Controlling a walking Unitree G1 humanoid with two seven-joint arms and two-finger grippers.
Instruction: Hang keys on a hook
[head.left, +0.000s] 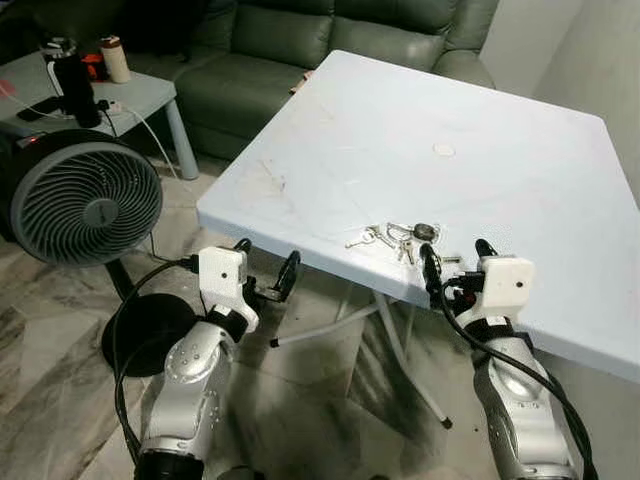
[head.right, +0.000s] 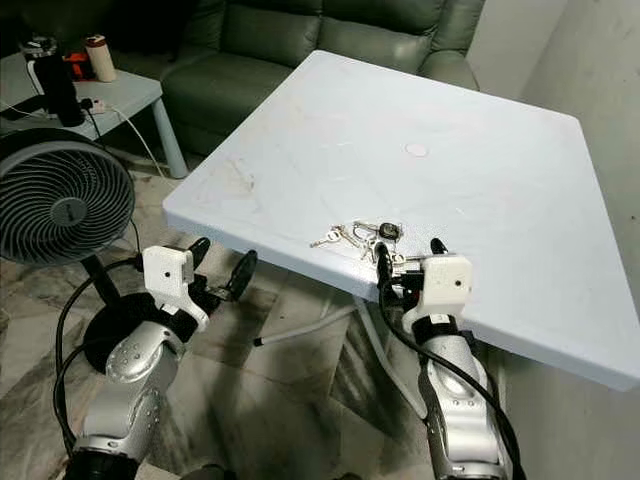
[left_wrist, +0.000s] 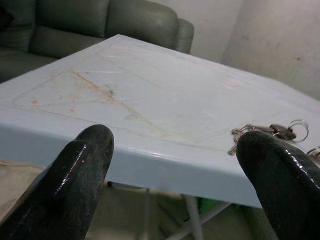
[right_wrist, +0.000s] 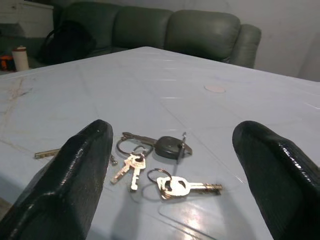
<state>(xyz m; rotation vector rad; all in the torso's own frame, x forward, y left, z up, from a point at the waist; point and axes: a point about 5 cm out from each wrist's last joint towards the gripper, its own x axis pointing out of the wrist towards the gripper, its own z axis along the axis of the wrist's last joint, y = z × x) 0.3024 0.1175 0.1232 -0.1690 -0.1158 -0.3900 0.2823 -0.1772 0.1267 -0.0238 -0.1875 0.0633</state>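
Note:
A bunch of keys (head.left: 397, 237) on rings, with a dark fob, lies near the front edge of the pale blue table (head.left: 480, 160). In the right wrist view the keys (right_wrist: 156, 162) lie spread out just ahead of the fingers. My right gripper (head.left: 457, 260) hovers open at the table's front edge, directly before the keys and apart from them. My left gripper (head.left: 266, 263) is open too, just off the table's front edge near the left corner, holding nothing. In the left wrist view the keys (left_wrist: 270, 133) show at the right, by the table's near edge.
A grey standing fan (head.left: 82, 208) is on the floor at left, my gripper's cable trailing by my left arm. Behind it stands a low side table (head.left: 140, 95) with a bottle and cup. A green sofa (head.left: 300, 45) lies beyond the table. White table legs (head.left: 385, 330) cross below.

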